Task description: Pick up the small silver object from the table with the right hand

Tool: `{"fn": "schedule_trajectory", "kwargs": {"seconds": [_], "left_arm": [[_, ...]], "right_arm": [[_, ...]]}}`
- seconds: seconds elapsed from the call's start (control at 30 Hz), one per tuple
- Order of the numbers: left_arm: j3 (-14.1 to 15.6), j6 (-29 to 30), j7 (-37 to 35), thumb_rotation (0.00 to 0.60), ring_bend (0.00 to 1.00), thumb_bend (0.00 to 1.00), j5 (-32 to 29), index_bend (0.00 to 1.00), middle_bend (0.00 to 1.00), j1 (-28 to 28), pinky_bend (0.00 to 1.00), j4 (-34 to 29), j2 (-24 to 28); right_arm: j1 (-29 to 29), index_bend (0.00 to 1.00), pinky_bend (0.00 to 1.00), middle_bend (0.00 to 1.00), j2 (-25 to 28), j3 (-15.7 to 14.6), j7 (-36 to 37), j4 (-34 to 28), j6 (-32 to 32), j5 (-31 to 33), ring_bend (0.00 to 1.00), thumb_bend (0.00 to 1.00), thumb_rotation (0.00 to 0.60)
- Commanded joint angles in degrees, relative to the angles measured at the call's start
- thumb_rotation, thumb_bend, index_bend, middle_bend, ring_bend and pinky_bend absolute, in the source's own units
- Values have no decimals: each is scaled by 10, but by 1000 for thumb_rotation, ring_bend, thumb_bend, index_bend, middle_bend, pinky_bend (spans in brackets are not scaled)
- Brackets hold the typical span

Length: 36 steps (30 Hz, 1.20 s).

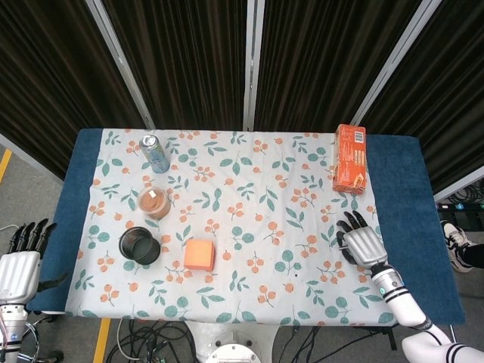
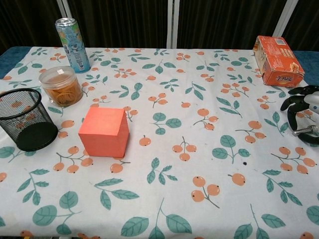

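The small silver object [image 2: 300, 132], a short metal cylinder, lies on the floral tablecloth [image 2: 199, 164] near the right edge. My right hand [image 2: 302, 103] arches over it with the fingers [image 2: 290, 102] apart and curved down, and the cylinder's left end sticks out beneath them. In the head view the right hand [image 1: 361, 240] covers the object, palm down. No closed grip shows in either view. My left hand [image 1: 19, 263] hangs off the table's left side with the fingers straight and apart, holding nothing.
An orange box [image 2: 277, 60] lies just behind the right hand. On the left stand a drink can [image 2: 73, 45], a clear jar of rubber bands [image 2: 61, 86] and a black mesh cup [image 2: 24, 119]. An orange cube [image 2: 104, 132] sits left of centre.
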Motion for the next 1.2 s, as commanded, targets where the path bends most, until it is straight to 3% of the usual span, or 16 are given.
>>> {"fn": "schedule_trajectory", "kwargs": {"seconds": [0.03,0.3,0.53,0.77,1.03,1.2], "left_arm": [[0,1,-1,600,0,0,1,111,52,0,0,1,0],[-1,-2,-5,600,0,0,1,111,53,-1,0,3,-1],[-1,-4,-7,600,0,0,-1,111,53,-1,0,5,-2],[0,-9,-10,600,0,0,0,111,53,-3,0,6,-2],[0,-12,-12,600,0,0,-2,111,52,-4,0,8,-4],[0,-13,-12,600,0,0,-3,111,52,-5,0,9,-4]], "right_arm": [[-1,601,0,237,1,-1,7,-4,9,-4,0,290,600],[13,619,0,241,42,22,96,-85,22,-5,0,296,600],[55,620,0,245,54,58,231,-128,-46,40,0,295,600],[97,620,0,246,24,77,316,-99,-134,88,0,295,600],[122,612,0,244,1,82,318,-65,-165,104,0,295,600],[123,509,0,233,-3,79,303,-60,-161,108,0,295,600]]}}
